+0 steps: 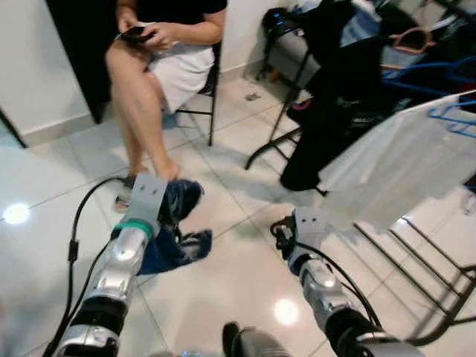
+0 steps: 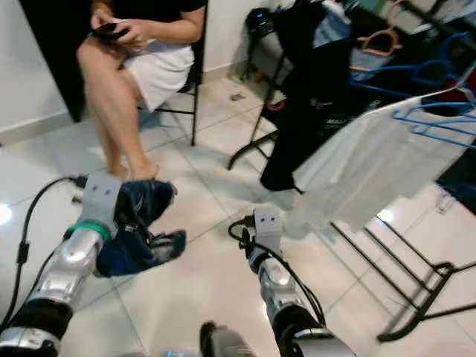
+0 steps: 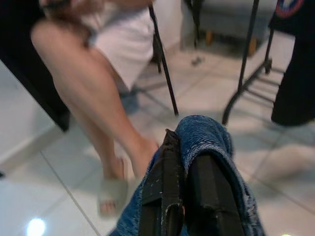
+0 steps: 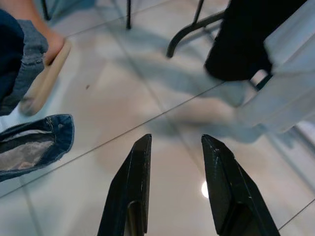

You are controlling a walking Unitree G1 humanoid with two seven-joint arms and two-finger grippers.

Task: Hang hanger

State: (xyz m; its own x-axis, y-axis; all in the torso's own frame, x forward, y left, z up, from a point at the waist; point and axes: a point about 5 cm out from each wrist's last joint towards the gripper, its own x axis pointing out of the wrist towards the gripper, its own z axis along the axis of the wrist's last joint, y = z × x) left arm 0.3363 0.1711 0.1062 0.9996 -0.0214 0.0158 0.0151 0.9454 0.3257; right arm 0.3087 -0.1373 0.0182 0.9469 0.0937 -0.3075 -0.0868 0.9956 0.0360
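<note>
My left gripper [image 3: 184, 196] is shut on a blue denim garment [image 1: 175, 238], which drapes over its fingers [image 3: 165, 191] and hangs down above the tiled floor; no hanger can be made out in the cloth. My right gripper [image 4: 176, 142] is open with nothing between its fingers and is held low over the floor, just in front of the clothes rack. On the rack at the right hang blue hangers [image 1: 454, 115], a white garment [image 1: 401, 163] and a black garment [image 1: 335, 111].
A person [image 1: 163, 67] sits on a black chair [image 1: 212, 97] straight ahead, holding a phone, with a sandalled foot [image 4: 44, 73] close to the denim. The rack's black base bars [image 1: 439, 297] run along the floor at the right. A black cable [image 1: 74, 245] trails beside my left arm.
</note>
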